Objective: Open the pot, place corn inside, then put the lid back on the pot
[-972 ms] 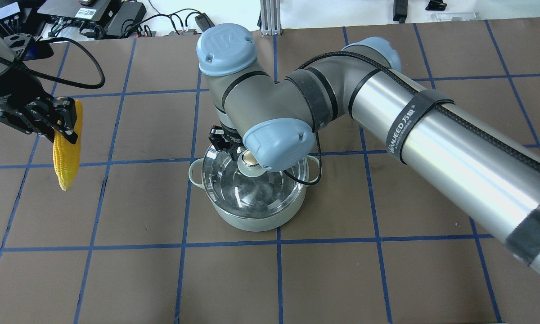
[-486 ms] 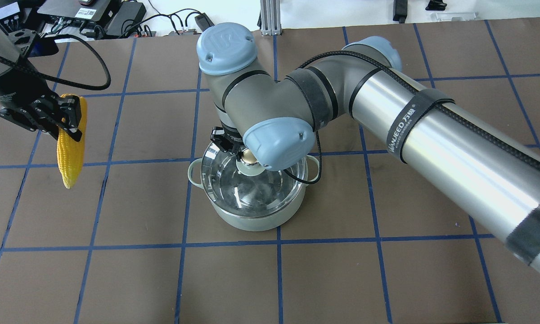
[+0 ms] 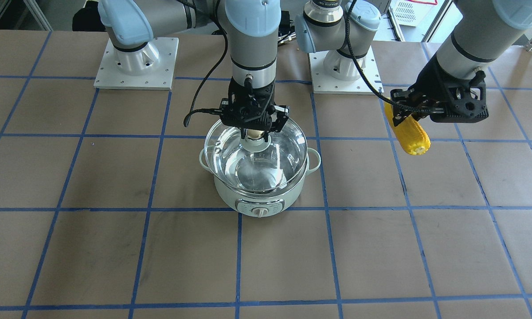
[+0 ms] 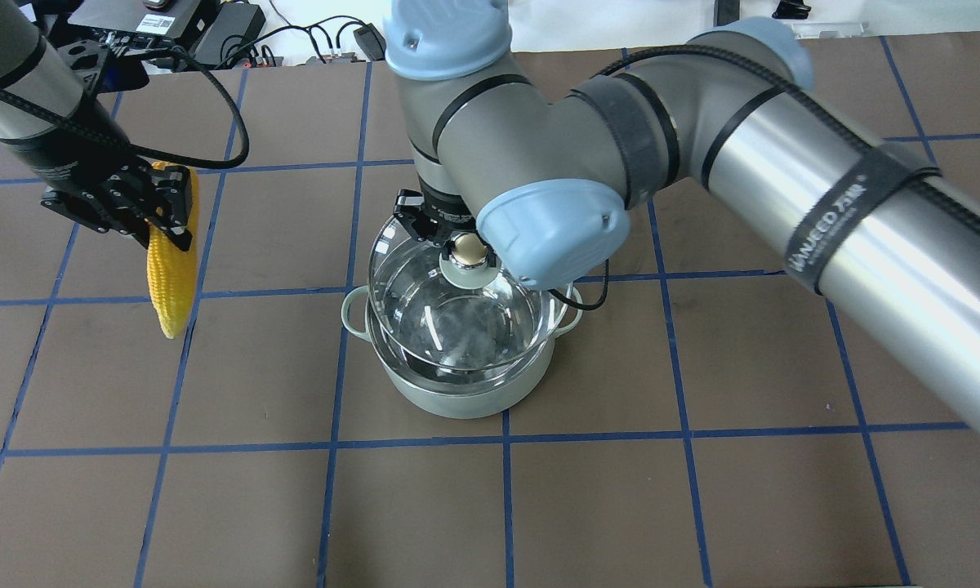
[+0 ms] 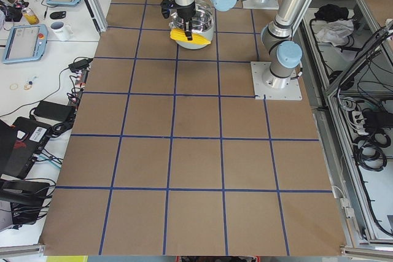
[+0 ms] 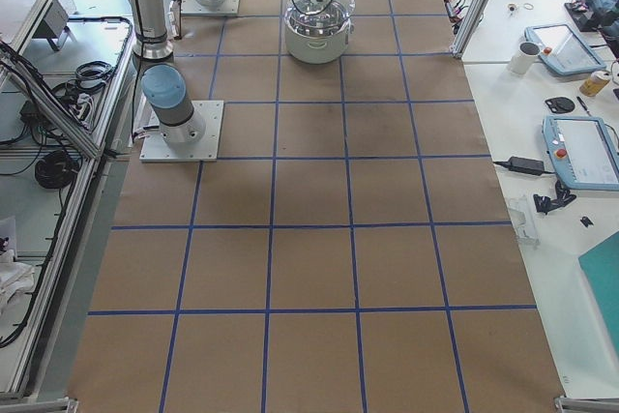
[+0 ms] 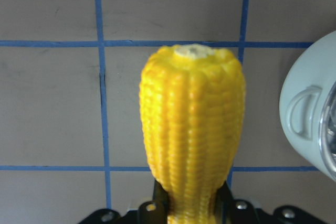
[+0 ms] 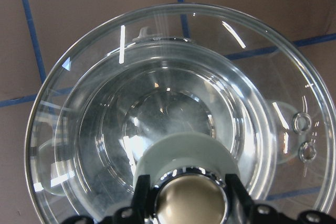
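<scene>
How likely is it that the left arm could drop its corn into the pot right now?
Probably not yet: the lid, gripped by the right gripper, hangs just above the pot, covering its opening.

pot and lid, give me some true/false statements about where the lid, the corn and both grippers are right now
1. The right gripper is shut on the knob of the lid. True.
2. The lid sits seated on the rim of the pot. False: it hangs raised above the pot, held over the opening.
3. The corn lies inside the pot. False: the left gripper holds it in the air, off to the side of the pot.
4. Seen through the glass, the pot's steel inside has nothing in it. True.
</scene>
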`<state>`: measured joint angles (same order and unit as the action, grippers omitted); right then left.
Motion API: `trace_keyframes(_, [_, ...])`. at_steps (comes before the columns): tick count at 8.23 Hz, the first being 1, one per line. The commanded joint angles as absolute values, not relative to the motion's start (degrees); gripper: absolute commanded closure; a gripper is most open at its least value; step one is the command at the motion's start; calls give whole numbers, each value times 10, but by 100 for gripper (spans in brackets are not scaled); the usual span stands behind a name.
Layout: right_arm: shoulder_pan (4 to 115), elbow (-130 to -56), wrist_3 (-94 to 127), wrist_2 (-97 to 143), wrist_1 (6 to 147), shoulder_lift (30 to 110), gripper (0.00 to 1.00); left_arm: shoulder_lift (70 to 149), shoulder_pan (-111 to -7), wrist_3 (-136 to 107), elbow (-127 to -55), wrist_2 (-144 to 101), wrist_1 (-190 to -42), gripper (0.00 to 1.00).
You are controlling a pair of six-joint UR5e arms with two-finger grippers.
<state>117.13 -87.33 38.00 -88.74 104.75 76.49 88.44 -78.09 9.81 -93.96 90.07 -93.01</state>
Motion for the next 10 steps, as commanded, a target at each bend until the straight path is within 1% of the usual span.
trace_keyframes(1, [1108, -873, 305, -885, 959, 856, 69, 887, -865, 17, -940, 879, -928, 100])
trace_keyframes(3, [1033, -870, 207, -887, 884, 907, 69, 894, -924, -13, -944, 874, -926, 100])
trace_keyframes(5, [964, -870, 121, -891, 829, 935, 69, 917, -966, -31, -944, 828, -924, 100])
trace_keyframes(7, [916, -870, 74, -892, 817, 943, 69, 957, -1018, -62, -945, 824, -850, 100])
trace_keyframes(10, [896, -871, 54, -889, 806, 944, 69, 1006, -1025, -77, -945, 802, -803, 100])
